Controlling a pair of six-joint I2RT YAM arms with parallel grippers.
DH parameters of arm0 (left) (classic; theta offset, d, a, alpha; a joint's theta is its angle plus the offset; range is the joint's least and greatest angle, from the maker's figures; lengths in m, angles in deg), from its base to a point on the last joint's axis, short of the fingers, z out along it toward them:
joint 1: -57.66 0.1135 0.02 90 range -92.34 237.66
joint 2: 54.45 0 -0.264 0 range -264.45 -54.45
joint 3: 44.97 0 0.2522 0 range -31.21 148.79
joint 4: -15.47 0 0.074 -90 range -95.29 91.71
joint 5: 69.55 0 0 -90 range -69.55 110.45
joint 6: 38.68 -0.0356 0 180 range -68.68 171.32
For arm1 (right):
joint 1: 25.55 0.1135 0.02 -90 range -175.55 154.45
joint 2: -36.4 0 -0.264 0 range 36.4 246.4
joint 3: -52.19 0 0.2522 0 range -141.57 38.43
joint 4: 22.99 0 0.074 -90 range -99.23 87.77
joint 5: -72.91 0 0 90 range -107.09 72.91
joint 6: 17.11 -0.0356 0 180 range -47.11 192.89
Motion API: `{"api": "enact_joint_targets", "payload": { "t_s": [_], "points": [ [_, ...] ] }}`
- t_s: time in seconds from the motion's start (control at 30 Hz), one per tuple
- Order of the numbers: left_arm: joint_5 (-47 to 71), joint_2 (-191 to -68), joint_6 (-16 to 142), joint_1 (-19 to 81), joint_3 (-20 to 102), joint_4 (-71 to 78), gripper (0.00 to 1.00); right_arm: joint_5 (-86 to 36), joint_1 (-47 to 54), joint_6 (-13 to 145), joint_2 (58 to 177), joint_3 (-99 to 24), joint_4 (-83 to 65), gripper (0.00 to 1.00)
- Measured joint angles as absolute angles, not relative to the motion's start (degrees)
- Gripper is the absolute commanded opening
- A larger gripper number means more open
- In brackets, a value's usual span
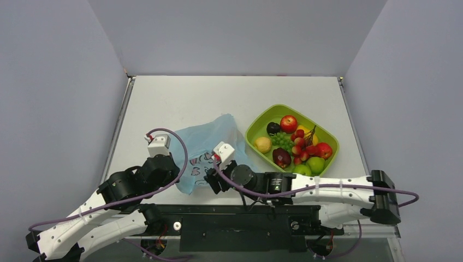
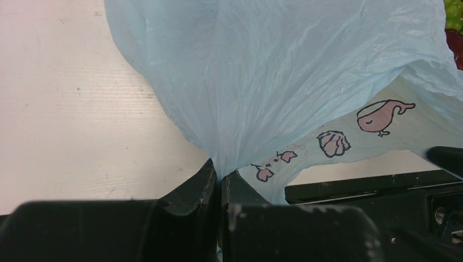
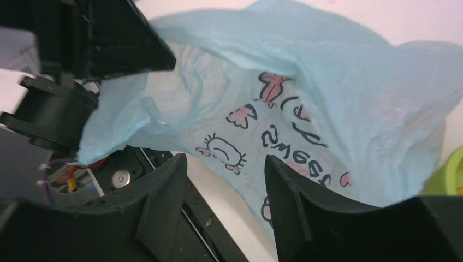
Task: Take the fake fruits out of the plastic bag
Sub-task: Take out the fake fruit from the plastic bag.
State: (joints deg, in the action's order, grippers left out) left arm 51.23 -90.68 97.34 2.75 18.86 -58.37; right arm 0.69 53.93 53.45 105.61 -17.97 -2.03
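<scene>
1. Nearest in, the left gripper (image 2: pixel 220 176) has its jaws clamped tight on a gathered fold of the bag (image 2: pixel 273 71). The left wrist view shows that pinch plainly; from above, the wrist covers it.
2. Just right of it, the right gripper (image 3: pixel 225 164) has its jaws apart with nothing between them. The bag's printed face hangs just beyond the gap, and the right wrist view shows this.
3. The bag sits on the table (image 1: pixel 180 98), its near edge lifted where the left jaws hold it and the rest spreading away to the far side. No view shows whether anything is inside.
4. Further right, and clear only from above, the green tray (image 1: pixel 249 132) sits just beside the bag. Red grapes (image 1: pixel 299 146) lie in its middle, a green apple (image 1: pixel 315 164) at its near edge and a red apple (image 1: pixel 288 123) at the far side.
5. The left wrist view catches only a sliver of that tray, top right.
</scene>
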Motion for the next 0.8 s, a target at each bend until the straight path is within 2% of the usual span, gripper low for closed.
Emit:
{"api": "enact_joint_targets", "payload": {
  "t_s": [0.13,0.2,0.47,0.8],
  "points": [
    [51.01,-90.59,97.25,2.75,18.86,-58.19,0.00,4.03,55.96,55.72,113.67,-14.26,-8.78,0.39],
    [50.69,-90.24,97.10,2.75,18.79,-57.97,0.00,6.37,56.29,56.95,117.01,-12.40,-11.80,0.38],
    [49.37,-88.40,96.16,2.75,18.68,-57.51,0.00,22.30,53.43,62.57,131.86,-11.83,-21.57,0.39],
    [48.72,-84.12,95.90,2.75,18.01,-57.10,0.00,32.77,51.28,67.64,137.71,-15.22,-30.14,0.40]
  ]
}}
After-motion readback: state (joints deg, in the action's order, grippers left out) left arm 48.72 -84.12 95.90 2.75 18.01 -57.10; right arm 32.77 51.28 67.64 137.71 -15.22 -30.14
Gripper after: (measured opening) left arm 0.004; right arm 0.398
